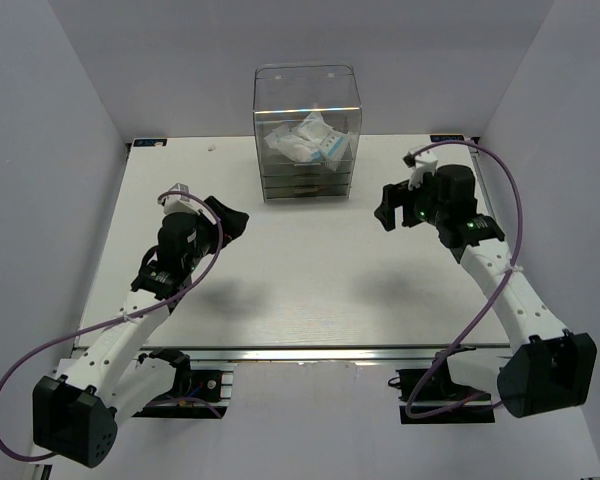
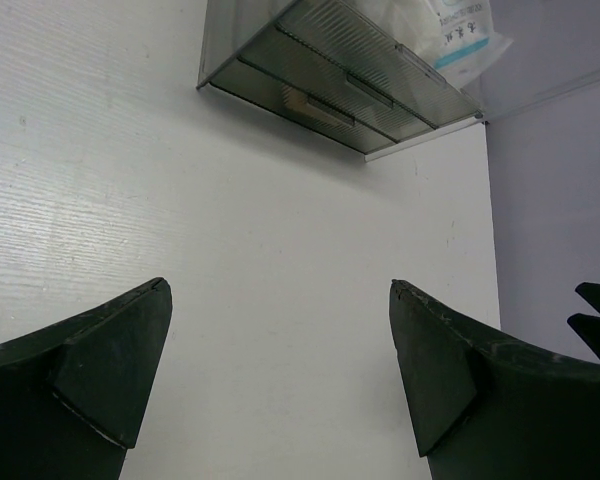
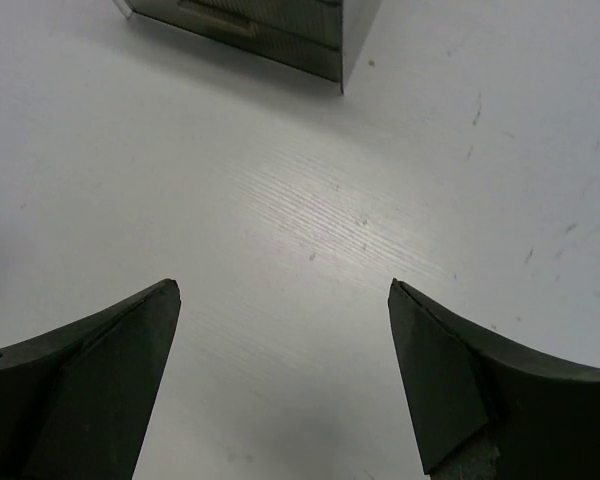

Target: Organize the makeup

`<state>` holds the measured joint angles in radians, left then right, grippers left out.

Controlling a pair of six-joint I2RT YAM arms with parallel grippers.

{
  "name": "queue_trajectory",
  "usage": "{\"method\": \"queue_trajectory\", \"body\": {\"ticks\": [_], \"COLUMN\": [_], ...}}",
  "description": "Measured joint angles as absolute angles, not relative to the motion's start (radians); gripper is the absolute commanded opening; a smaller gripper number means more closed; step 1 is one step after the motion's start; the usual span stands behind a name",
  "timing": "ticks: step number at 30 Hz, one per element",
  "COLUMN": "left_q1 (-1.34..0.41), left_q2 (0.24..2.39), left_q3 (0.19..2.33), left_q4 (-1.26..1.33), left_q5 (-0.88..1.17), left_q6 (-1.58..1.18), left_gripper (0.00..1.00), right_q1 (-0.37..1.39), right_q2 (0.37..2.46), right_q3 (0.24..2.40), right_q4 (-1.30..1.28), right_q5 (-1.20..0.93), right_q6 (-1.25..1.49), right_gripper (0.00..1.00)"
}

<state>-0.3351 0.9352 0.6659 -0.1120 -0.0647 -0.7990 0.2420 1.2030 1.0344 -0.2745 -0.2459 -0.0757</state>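
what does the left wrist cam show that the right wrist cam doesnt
Only left wrist: the white-blue crinkly packet inside the tall clear acrylic drawer box, and the open left gripper. Only right wrist: the open right gripper and dark specks on the white table. Both: that table and the box's lower drawer fronts.

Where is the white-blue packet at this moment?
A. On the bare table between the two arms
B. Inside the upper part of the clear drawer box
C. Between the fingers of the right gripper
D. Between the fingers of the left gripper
B: the white-blue packet lies inside the top of the clear drawer box, above its drawers, while the left gripper and right gripper are open and empty.
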Motion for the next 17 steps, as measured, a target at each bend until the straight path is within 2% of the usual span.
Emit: {"method": "queue_trajectory", "body": {"ticks": [17], "left_q1": [-0.335], "left_q2": [0.839], "left_q3": [0.672], "left_q4": [-0.073], "left_q5": [-0.014], "left_q6": [-0.717], "left_gripper": [0.98], "right_q1": [0.117], "right_q2": [1.067], "right_q3": [0.923], "right_q4": [-0.313], "right_q5": [-0.173], "right_q6": [0.052], "right_gripper": [0.89]}}
